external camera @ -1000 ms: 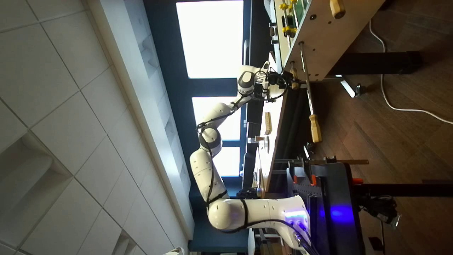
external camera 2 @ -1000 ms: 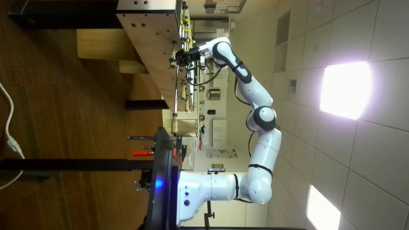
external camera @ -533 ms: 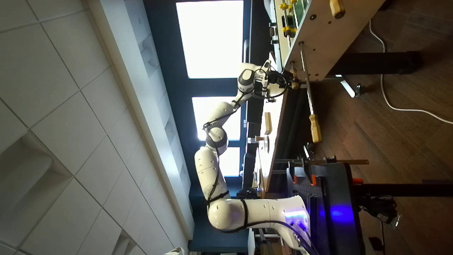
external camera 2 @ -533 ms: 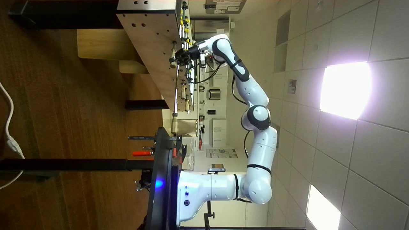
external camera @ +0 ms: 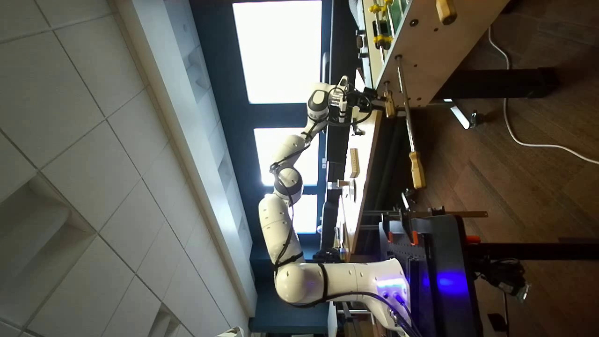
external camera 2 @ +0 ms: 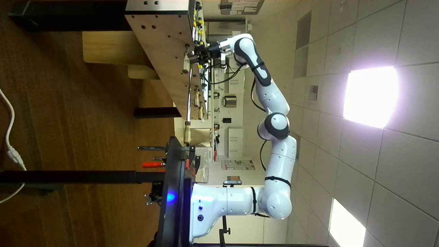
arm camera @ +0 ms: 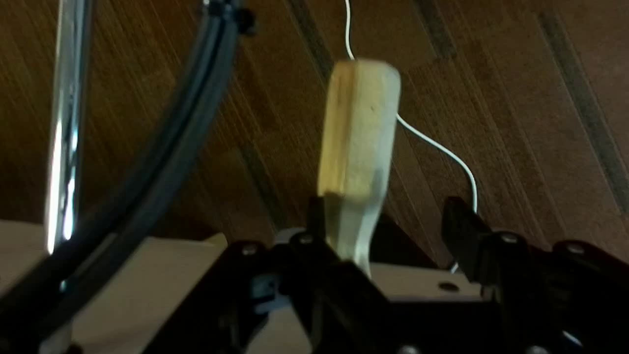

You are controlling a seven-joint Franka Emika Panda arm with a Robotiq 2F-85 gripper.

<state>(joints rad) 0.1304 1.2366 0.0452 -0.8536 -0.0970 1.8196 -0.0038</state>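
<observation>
Jaws parted, the gripper (arm camera: 385, 215) hung just above the wooden handle (arm camera: 361, 132), which lay nearer 1 jaw, long axis running outward from the side panel (external camera 2: 163, 48).

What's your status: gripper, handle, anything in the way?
Gripper open. Handle ungripped; contact unclear. Chrome rod alongside, possibly in the way of a sideways move.
</observation>
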